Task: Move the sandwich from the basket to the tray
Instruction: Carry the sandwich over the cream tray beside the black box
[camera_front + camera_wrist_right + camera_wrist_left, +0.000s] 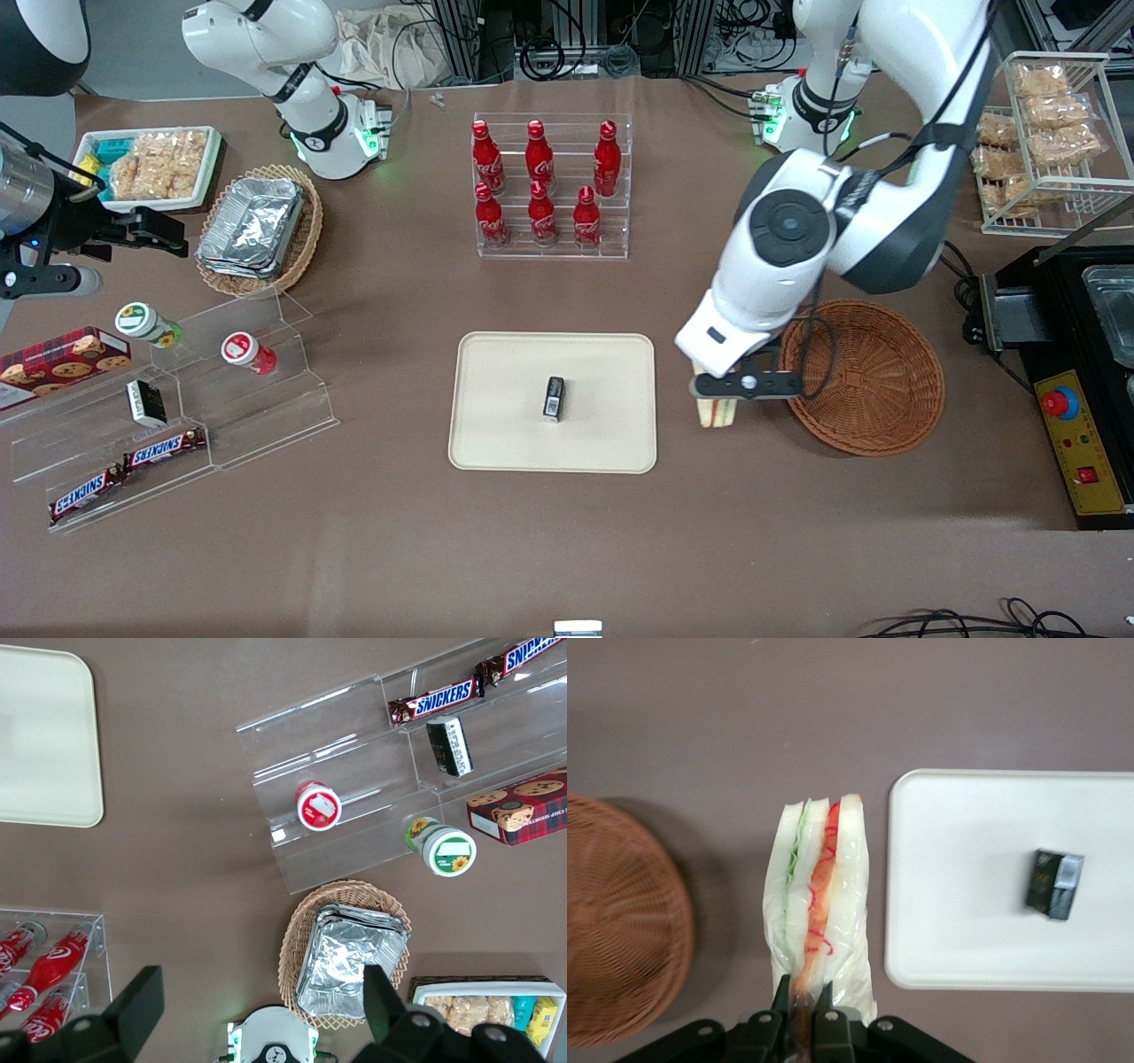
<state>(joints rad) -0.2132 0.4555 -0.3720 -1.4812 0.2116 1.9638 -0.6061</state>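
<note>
Holding the sandwich [819, 904] tight by its bottom edge, the gripper [802, 1005] hangs over the table [567, 532] between the basket [873, 381] and the tray [505, 425], so the sandwich can go to the tray at nine o'clock from it.

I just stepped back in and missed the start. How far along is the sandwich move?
About halfway. Done: the sandwich is out of the round wicker basket, which now holds nothing. In hand: the pincer is shut on the sandwich, over the bare table between basket and cream tray. Left: carry it over the tray, set it down clear of the small dark packet lying there, and release.
</note>
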